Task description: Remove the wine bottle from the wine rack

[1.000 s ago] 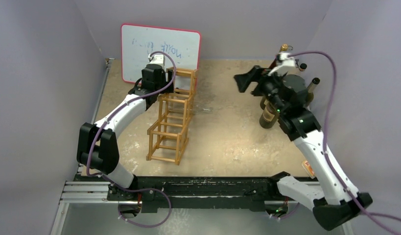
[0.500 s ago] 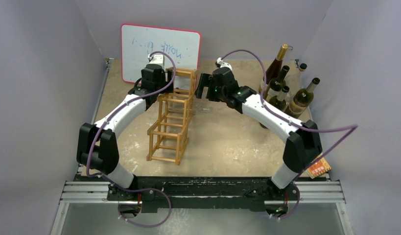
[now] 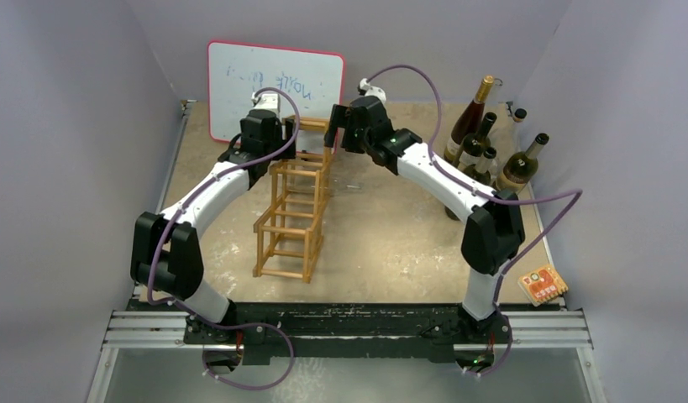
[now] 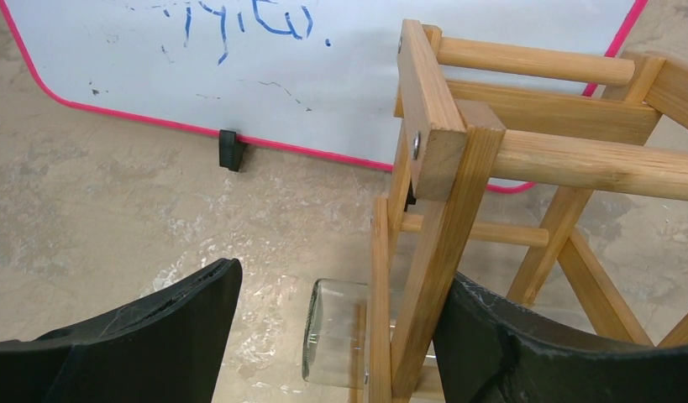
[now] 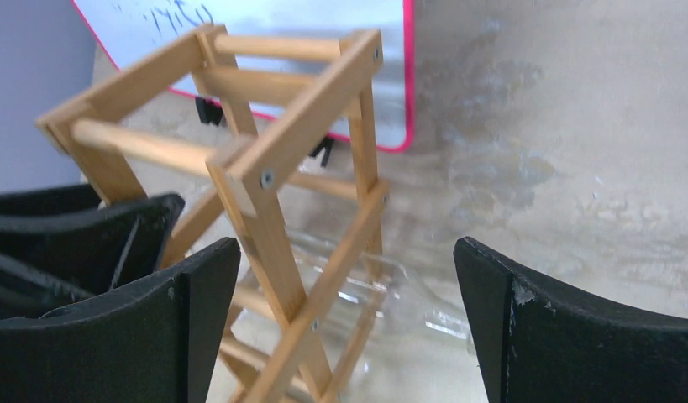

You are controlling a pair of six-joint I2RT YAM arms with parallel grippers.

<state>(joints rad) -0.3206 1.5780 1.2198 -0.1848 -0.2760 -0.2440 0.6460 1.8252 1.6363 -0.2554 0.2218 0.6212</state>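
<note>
The light wooden wine rack [image 3: 288, 228] leans lengthwise left of centre, its top end near the whiteboard. A clear glass wine bottle lies in a lower opening. The bottle's flat base [image 4: 336, 332] sticks out on the left side, and its shoulder [image 5: 407, 294] sticks out on the right. My left gripper [image 4: 340, 277] is open, its jaws astride the rack's corner post and the bottle base, touching neither. My right gripper [image 5: 347, 252] is open above the rack's top right corner, over the bottle's shoulder. In the top view it sits at the rack's top end [image 3: 336, 126].
A red-edged whiteboard [image 3: 273, 84] stands just behind the rack. Several upright wine bottles [image 3: 483, 147] cluster at the back right by the wall. A small orange object [image 3: 542, 283] lies at the front right. Grey walls close in on three sides.
My right arm has swung from the bottle cluster at the back right across to the rack's top end. The left arm, the rack and the bottle have not moved.
</note>
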